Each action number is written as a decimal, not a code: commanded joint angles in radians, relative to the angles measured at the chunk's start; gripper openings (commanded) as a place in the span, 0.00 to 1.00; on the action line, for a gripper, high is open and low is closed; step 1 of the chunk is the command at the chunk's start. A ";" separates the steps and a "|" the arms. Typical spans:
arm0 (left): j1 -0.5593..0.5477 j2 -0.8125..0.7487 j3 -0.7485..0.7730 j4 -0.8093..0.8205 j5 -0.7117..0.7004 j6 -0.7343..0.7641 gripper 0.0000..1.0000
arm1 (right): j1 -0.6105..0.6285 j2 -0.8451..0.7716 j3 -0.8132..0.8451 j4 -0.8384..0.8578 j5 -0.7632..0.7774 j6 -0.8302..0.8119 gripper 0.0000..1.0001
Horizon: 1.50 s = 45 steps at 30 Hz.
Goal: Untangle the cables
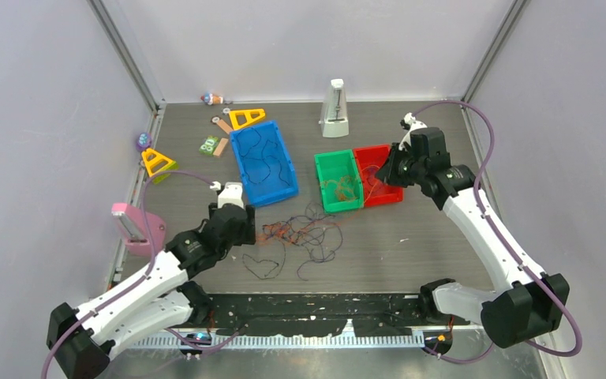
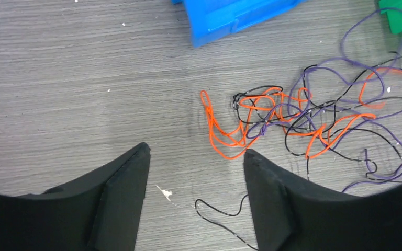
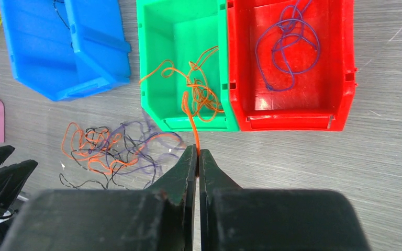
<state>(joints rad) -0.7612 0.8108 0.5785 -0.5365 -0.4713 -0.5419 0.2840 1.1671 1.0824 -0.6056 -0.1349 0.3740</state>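
Observation:
A tangle of orange, purple and black cables (image 1: 304, 233) (image 2: 293, 115) (image 3: 110, 149) lies on the table in front of the bins. My left gripper (image 2: 196, 151) (image 1: 245, 230) hovers open just left of the tangle. A loose black cable end (image 2: 225, 212) lies on the table between its fingers, untouched. My right gripper (image 3: 198, 152) (image 1: 382, 175) is shut on one orange cable (image 3: 192, 123), which runs up into the green bin (image 3: 142, 52) (image 1: 323, 162) holding more orange cables (image 3: 201, 89). A purple cable (image 3: 288, 47) lies in the red bin (image 3: 340, 63) (image 1: 387, 197).
The blue bin (image 1: 241, 142) (image 3: 42, 52) with black cables stands at the left of the bins. A metronome (image 1: 334, 110) stands at the back. Yellow triangles (image 1: 246, 118), a green block (image 1: 209, 146) and a pink object (image 1: 130, 225) are along the left side.

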 commanded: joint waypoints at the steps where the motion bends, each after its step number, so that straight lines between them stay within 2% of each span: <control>1: 0.002 -0.037 -0.004 0.013 0.002 0.032 0.71 | 0.001 -0.044 0.019 0.030 -0.039 -0.015 0.05; 7: 0.000 -0.006 -0.008 0.293 0.324 0.192 0.82 | 0.002 -0.039 0.039 0.046 -0.153 -0.004 0.05; 11: -0.017 0.131 0.066 0.422 0.495 0.251 0.87 | 0.002 -0.040 0.114 0.041 -0.203 0.006 0.05; 16: -0.097 0.305 0.189 0.521 0.556 0.287 0.87 | 0.002 -0.030 0.217 0.034 -0.269 0.065 0.05; 22: -0.115 0.442 0.250 0.780 0.662 0.227 0.88 | 0.001 -0.010 0.276 0.068 -0.327 0.129 0.05; 28: -0.118 0.566 0.385 0.807 0.682 0.219 0.87 | 0.001 0.047 0.317 0.098 -0.319 0.140 0.06; 30: -0.117 0.599 0.430 0.803 0.694 0.229 0.82 | 0.002 0.078 0.347 0.102 -0.327 0.141 0.05; 34: -0.118 0.684 0.544 0.770 0.762 0.242 0.66 | 0.001 0.108 0.388 0.114 -0.329 0.155 0.05; 36: -0.118 0.718 0.583 0.770 0.780 0.231 0.50 | 0.001 0.113 0.404 0.115 -0.323 0.157 0.05; 38: -0.118 0.745 0.608 0.764 0.789 0.216 0.29 | 0.001 0.117 0.419 0.115 -0.315 0.156 0.05; 41: -0.118 0.771 0.606 0.755 0.791 0.198 0.06 | 0.001 0.127 0.443 0.116 -0.305 0.158 0.05; 42: -0.118 0.773 0.597 0.753 0.787 0.193 0.02 | 0.001 0.134 0.449 0.116 -0.303 0.159 0.05; 45: -0.118 0.757 0.573 0.749 0.778 0.188 0.00 | 0.000 0.144 0.497 0.115 -0.300 0.166 0.06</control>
<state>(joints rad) -0.8761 1.5822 1.1587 0.1989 0.2890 -0.3386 0.2844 1.2984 1.4914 -0.5495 -0.4393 0.5236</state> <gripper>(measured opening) 0.014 0.070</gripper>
